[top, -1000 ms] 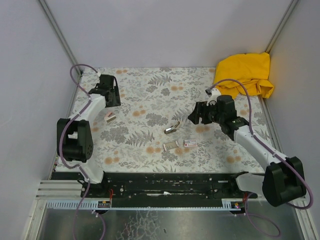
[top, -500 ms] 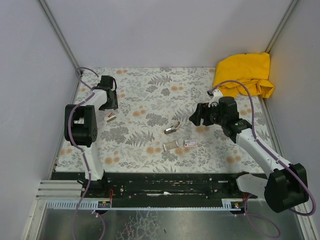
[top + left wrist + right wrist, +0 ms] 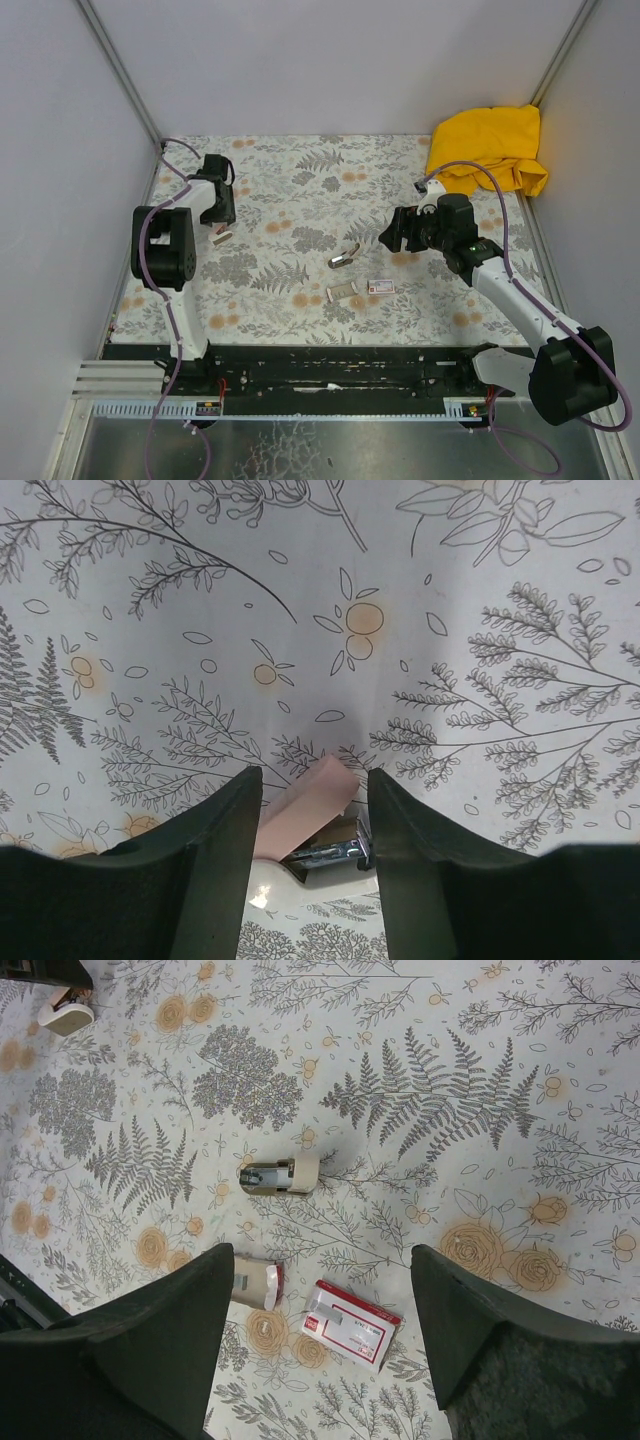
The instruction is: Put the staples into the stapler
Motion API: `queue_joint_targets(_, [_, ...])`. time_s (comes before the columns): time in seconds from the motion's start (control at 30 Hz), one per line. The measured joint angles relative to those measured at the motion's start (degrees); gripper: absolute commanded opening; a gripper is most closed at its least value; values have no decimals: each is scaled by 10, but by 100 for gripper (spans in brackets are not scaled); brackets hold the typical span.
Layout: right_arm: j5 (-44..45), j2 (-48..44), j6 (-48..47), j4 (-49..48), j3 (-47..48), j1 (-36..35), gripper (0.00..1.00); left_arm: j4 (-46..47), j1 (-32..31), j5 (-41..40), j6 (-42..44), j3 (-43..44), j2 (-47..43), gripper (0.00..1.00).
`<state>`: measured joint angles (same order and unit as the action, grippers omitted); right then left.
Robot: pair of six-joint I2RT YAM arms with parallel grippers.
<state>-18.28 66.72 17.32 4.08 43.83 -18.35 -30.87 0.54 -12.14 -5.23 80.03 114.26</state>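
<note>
We see the left hand low over the left side of the flowered tabletop. Its two fingers stand on either side of the stapler. The stapler's pale pink body is tilted, and a silver metal part and a cream base show under it. The pink body almost fills the gap between the fingers, but we cannot tell if they press on it or only stand beside it. In the top view the stapler lies just at the near side of this hand.

The right hand is wide open and holds nothing. It hangs above the middle-right part of the tabletop, and its camera looks down on three small things. The staples box, white with red print, lies flat. Just left of it lies a small cream piece with a red end. Farther from the arm bases lies a small cream and metal piece, apart from both. The staples themselves are too small for us to make out.

In the top view the staples box is near the middle of the tabletop, well apart from the stapler. A yellow cloth lies crumpled in the far right corner.
</note>
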Motion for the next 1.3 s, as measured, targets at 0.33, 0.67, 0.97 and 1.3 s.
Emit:
queue_joint_targets(0.33, [9, 0, 0, 0, 0, 0, 78, -7, 3, 2, 1, 3, 15, 29])
queue_joint_targets(0.67, [12, 0, 0, 8, 0, 0, 78, -11, 3, 3, 0, -7, 7, 3])
queue_joint_targets(0.97, [4, 0, 10, 8, 0, 0, 78, -5, -38, -1, -12, -99, -116, 0])
queue_joint_targets(1.3, [-96, 8, 121, -8, -2, 0, 78, 127, -268, -15, -43, -249, -397, 0])
